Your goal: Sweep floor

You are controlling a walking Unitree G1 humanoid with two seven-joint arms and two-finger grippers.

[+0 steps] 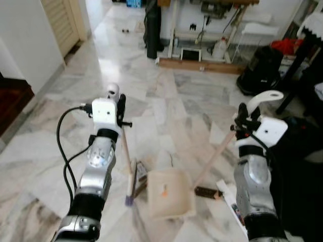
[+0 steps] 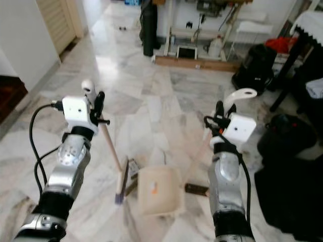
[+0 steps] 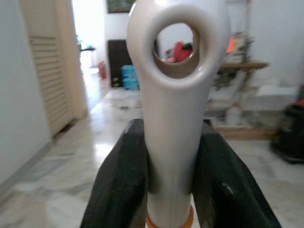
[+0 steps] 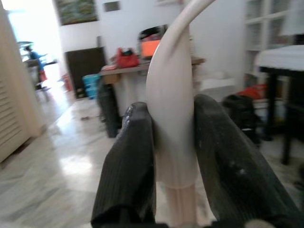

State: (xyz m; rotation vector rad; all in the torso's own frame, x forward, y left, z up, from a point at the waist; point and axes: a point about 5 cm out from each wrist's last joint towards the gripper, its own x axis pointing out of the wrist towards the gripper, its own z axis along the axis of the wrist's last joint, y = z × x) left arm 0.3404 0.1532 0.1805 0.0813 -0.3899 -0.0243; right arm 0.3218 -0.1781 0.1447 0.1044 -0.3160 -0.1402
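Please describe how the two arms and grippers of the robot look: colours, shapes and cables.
Both arms are silver metal with black joint rings and a white box at the wrist. The left gripper and right gripper each have two long, black, ribbed fingers. A black cable loops beside the left arm.

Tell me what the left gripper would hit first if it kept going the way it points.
Nothing close: the left gripper, shut on the broom handle, points down the open marble floor. Probably the dark cabinet far ahead, though depth is unclear.
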